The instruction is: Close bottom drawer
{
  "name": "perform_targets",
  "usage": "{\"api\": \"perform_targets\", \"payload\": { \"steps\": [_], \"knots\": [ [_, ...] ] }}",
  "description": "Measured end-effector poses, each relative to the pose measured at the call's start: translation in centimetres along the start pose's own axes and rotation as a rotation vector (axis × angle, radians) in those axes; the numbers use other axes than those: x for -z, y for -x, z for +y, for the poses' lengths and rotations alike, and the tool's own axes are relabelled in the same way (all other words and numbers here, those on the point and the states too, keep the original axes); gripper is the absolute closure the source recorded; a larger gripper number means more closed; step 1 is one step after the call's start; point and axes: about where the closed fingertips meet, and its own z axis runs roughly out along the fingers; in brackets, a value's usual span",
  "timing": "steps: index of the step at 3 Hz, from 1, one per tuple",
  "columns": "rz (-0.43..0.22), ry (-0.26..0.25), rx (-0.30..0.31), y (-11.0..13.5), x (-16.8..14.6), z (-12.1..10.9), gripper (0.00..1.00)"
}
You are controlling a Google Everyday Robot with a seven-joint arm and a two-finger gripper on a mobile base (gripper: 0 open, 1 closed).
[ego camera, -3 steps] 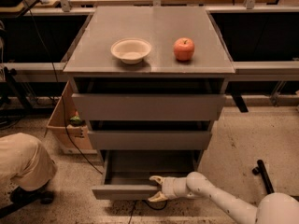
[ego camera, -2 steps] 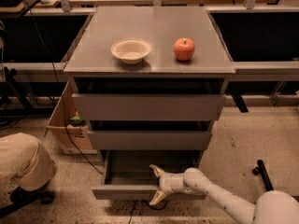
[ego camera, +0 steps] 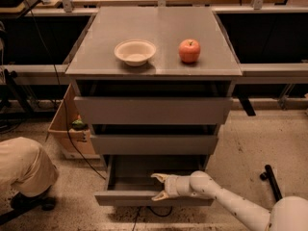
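The bottom drawer (ego camera: 130, 198) is the lowest of three grey drawers in the cabinet and stands pulled out, its shallow grey box showing. My gripper (ego camera: 160, 186) reaches in from the lower right on a white arm. Its fingers are spread open, one over the drawer's inside and one down at the top edge of the front panel, right of the middle. It holds nothing.
The middle drawer (ego camera: 154, 144) and the taller top drawer (ego camera: 153, 110) stick out a little. A white bowl (ego camera: 135, 52) and a red apple (ego camera: 189, 50) sit on the cabinet top. A cardboard box (ego camera: 67, 129) stands at the left, a person's knee (ego camera: 21, 165) lower left.
My gripper has moved a little to the left along the drawer front and slightly inward. The drawer stands out as far as before.
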Motion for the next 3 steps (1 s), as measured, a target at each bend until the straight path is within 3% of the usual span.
{"api": "perform_targets", "payload": {
  "steps": [1,2,3],
  "knots": [
    [0.037,-0.002,-0.024,-0.8,2.3,2.1,0.70],
    [0.058,-0.004,-0.051,-2.1,3.6,4.0,0.93],
    [0.058,-0.004,-0.052,-2.1,3.7,4.0,1.00]
  ]
}}
